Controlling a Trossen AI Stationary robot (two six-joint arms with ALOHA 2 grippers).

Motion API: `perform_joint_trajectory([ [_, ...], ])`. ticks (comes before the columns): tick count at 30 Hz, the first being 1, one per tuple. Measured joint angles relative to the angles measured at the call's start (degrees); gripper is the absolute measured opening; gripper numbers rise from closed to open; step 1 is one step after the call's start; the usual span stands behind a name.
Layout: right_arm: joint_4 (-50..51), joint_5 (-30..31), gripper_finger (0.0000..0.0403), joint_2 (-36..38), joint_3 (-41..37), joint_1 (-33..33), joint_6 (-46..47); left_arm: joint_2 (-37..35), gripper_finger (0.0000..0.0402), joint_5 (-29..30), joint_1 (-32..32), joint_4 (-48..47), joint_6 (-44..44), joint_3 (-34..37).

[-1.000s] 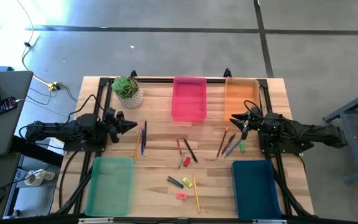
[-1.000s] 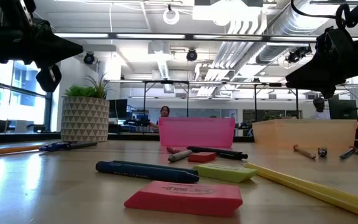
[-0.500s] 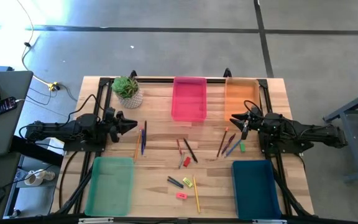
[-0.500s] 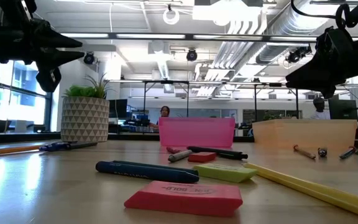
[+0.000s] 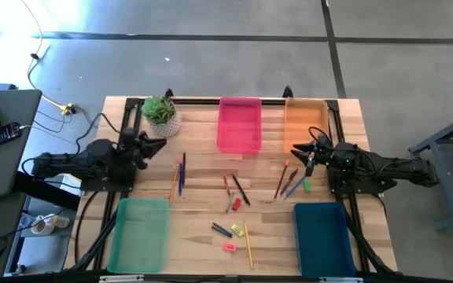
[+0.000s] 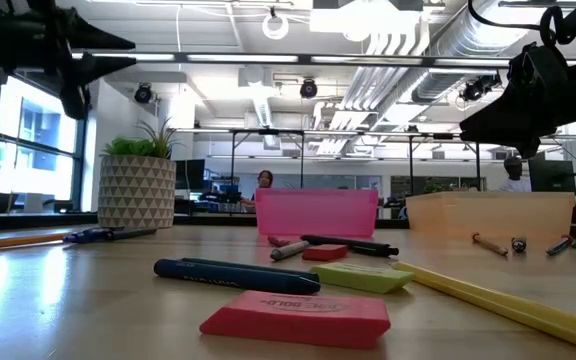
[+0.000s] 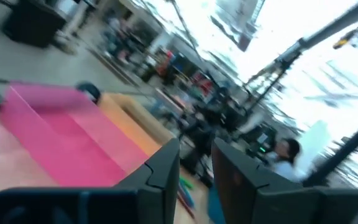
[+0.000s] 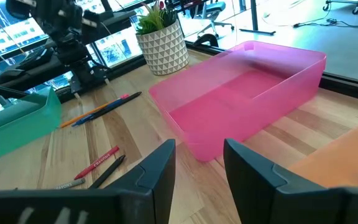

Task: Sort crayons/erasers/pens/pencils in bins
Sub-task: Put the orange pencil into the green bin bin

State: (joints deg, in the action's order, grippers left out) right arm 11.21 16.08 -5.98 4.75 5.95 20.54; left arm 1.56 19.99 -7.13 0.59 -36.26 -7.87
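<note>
High view shows the left gripper (image 5: 159,143) with its fingers (image 7: 163,165) set a narrow gap apart and holding nothing, raised above the worktop (image 5: 203,189) just beside the potted plant (image 5: 161,114). Its arm stretches out from the left edge and angles toward the far side, wrist lifted. In the low view this gripper (image 6: 118,48) sits high, above the plant pot (image 6: 136,190).

The right gripper (image 5: 296,151) hovers with fingers (image 8: 157,168) parted and empty, pointing inward over the worktop, just short of the orange bin (image 5: 306,122). Its arm lies level from the right edge.

Between the two grippers the items lie scattered. A pencil and pens (image 5: 178,174) lie near the left gripper. A cluster of pens and pencils (image 5: 288,180) with a green eraser (image 5: 307,186) lies by the right gripper. In the middle are a black pen (image 5: 241,190) and a red crayon (image 5: 227,185); nearer the front edge are a dark crayon (image 5: 222,229), a yellow eraser (image 5: 237,230), a pink eraser (image 5: 230,247) and a yellow pencil (image 5: 248,245).

The pink bin (image 5: 239,124) stands at the far edge, the light green bin (image 5: 139,234) and the teal bin (image 5: 323,236) at the near corners.
</note>
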Motion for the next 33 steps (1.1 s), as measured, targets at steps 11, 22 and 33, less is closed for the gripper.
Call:
perform_joint_trajectory([
  [11, 0.0, 0.0, 0.0128, 0.0, 0.0, 0.0, 0.0, 12.2, 0.0076, 6.4, 0.0, -22.6, 3.5, -17.5],
  [22, 0.0, 0.0, 0.0128, 0.0, 0.0, 0.0, 0.0, 32.8, 0.0076, 7.8, 0.0, -47.1, -5.8, -32.6],
  [33, 0.0, 0.0, 0.0128, 0.0, 0.0, 0.0, 0.0, 48.4, 0.0076, -3.8, 0.0, -54.4, -25.4, -33.4],
])
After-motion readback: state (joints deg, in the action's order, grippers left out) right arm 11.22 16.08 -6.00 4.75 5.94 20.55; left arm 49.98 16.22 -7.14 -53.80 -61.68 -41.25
